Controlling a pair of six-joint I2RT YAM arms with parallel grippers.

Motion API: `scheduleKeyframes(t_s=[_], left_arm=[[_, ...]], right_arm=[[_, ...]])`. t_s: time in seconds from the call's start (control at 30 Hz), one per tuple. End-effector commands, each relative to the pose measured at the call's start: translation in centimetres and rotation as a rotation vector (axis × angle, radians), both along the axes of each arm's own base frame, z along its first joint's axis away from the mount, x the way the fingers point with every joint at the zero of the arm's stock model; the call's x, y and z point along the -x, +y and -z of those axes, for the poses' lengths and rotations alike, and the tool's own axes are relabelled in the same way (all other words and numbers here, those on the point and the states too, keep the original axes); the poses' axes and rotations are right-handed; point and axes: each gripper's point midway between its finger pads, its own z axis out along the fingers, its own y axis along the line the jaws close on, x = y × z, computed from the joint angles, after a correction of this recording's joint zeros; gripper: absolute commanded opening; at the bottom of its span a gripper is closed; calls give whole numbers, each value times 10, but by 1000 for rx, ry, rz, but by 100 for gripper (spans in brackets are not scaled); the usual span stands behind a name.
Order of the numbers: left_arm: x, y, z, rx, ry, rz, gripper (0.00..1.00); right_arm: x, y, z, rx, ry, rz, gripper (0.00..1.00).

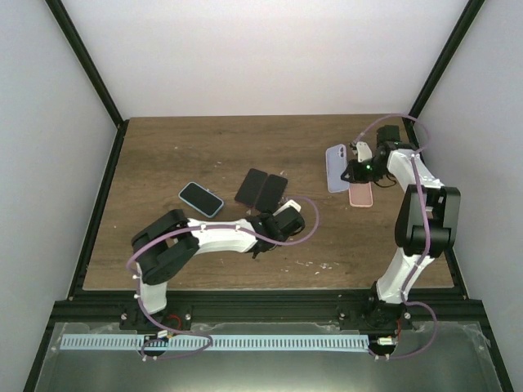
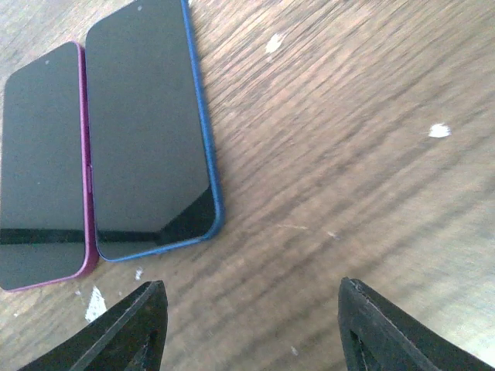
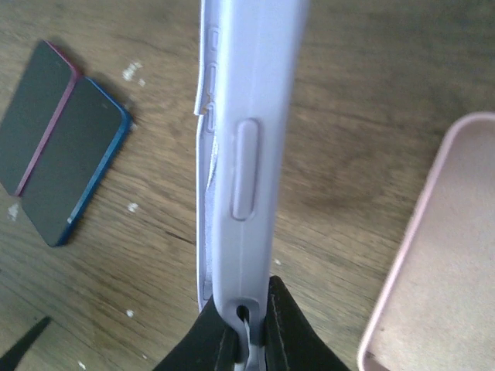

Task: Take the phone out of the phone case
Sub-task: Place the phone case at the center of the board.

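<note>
Near the far right corner, the right gripper (image 3: 246, 328) pinched the lavender phone case (image 3: 247, 116) edge-up (possibly empty); the left gripper (image 2: 251, 325) hung partly open.

Matt lavender rubbery case (image 3: 247, 116), glossy-screened blue phone (image 2: 147, 131), scuffed wood-grain table (image 2: 356, 178)

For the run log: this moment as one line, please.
left gripper open, beside blue phone, magenta phone | right gripper shut on lavender phone case | pink case on table
</note>
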Motion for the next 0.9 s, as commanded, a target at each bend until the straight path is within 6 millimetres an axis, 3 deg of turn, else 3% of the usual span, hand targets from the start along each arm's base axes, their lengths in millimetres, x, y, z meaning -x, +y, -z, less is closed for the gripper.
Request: scheduleKeyframes(t_s=[0.0, 0.27, 0.43, 0.57, 0.73, 0.87], left_arm=[[25, -11, -20, 173, 74, 1, 62], [38, 5, -29, 276, 113, -55, 61], [37, 15, -29, 288, 118, -83, 61], [34, 26, -32, 305, 117, -124, 61], [28, 51, -38, 328, 107, -222, 63], [22, 83, -39, 341, 104, -355, 72]], right_arm=[[4, -10, -1, -38, 49, -51, 1], [7, -13, 36, -69, 182, -66, 3], [14, -2, 49, -155, 254, -69, 6], [13, -6, 57, -143, 264, -29, 6], [9, -19, 60, -83, 221, 19, 8], [10, -26, 60, -40, 201, 39, 13]])
